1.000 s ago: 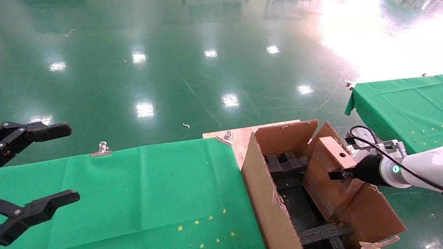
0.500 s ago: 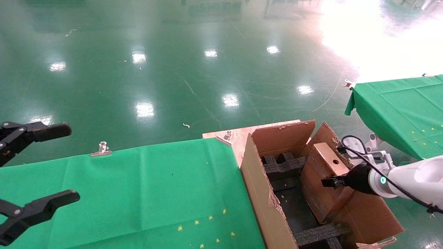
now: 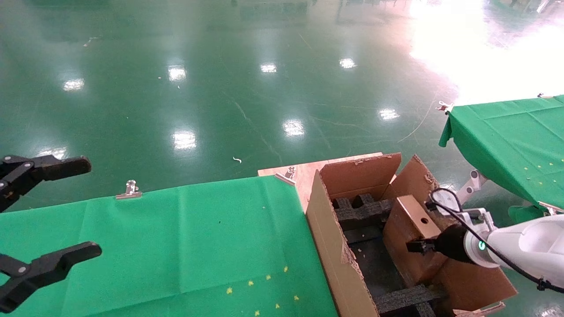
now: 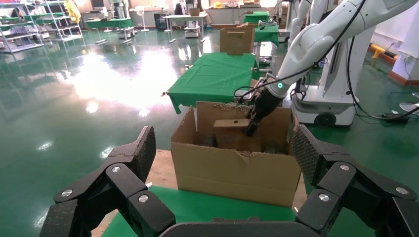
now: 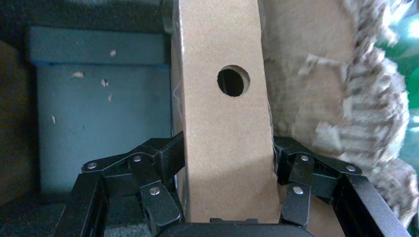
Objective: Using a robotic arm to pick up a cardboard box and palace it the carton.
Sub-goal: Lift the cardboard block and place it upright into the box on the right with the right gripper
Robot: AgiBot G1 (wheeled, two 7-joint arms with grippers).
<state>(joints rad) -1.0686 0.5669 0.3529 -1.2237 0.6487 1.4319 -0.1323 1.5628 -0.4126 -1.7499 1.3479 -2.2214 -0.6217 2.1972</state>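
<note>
My right gripper [image 3: 418, 245] is shut on the small brown cardboard box [image 3: 407, 229], holding it on edge with its holed narrow face up, partly down inside the large carton [image 3: 326, 233]. In the right wrist view the box [image 5: 222, 123] sits clamped between the fingers [image 5: 163, 163] of my right gripper [image 5: 227, 163], with the round hole facing the camera. The white robotic arm [image 3: 524, 242] reaches in from the right. The left wrist view shows the carton [image 4: 237, 168], the box [image 4: 232, 133] and the arm [image 4: 316, 39] from the other side. My left gripper [image 3: 53, 211] hangs open and empty at far left.
Black foam inserts [image 3: 361, 209] line the carton's inside; another strip [image 3: 405, 297] crosses its near end. The carton stands on a wooden board [image 3: 304, 174] beside the green-clothed table [image 3: 176, 246]. A second green table [image 3: 511, 136] stands at right.
My right gripper has moved down and leftward with the cardboard box, lowering it deeper into the carton. The left arm has not moved.
</note>
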